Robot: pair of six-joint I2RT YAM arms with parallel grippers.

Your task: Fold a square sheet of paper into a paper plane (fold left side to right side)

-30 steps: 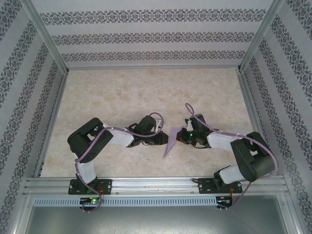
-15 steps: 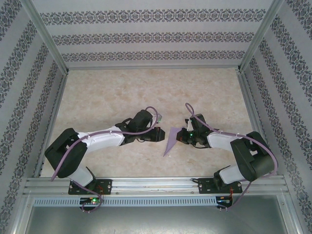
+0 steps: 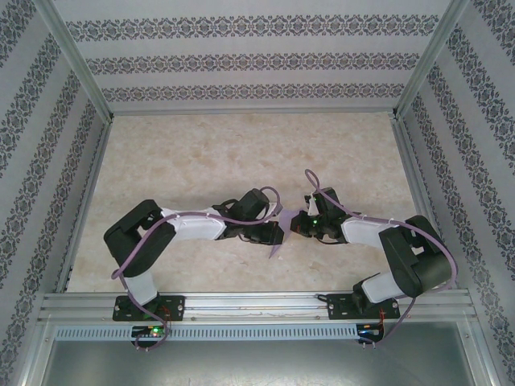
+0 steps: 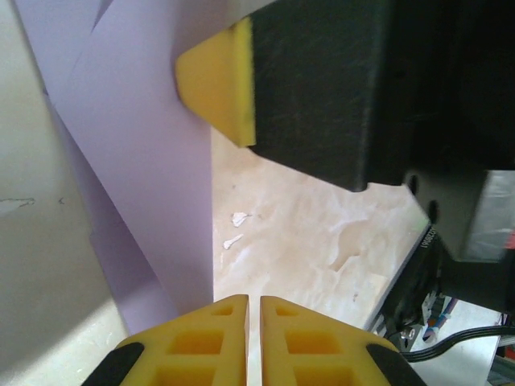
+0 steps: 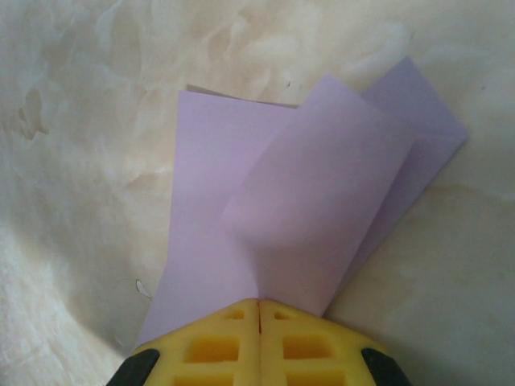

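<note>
Beige marbled tabletop [image 3: 201, 153], patterned walls [image 3: 241, 60], alu rail [image 3: 257, 301] along the near edge. Lavender sheet [image 5: 241, 209], part-folded, sits centre-near between the arms. Right gripper [image 5: 258, 304] pinches it. Left gripper [image 4: 253, 299] is nearly pressed together, sheet just beside it.

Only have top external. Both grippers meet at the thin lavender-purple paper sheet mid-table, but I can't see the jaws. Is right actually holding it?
Observer: Looks like it. In the right wrist view the right gripper has its pads shut, and the thin lavender-purple paper sheet runs straight into their seam.
Operator: Left?
Observer: In the left wrist view the left gripper has its pads nearly together with a thin slit between them. There's no paper in the slit; the sheet lies off to one side.
Operator: Fold state?
Observer: The right wrist view shows overlapping layers, with the top flap bowed rather than flat.
</note>
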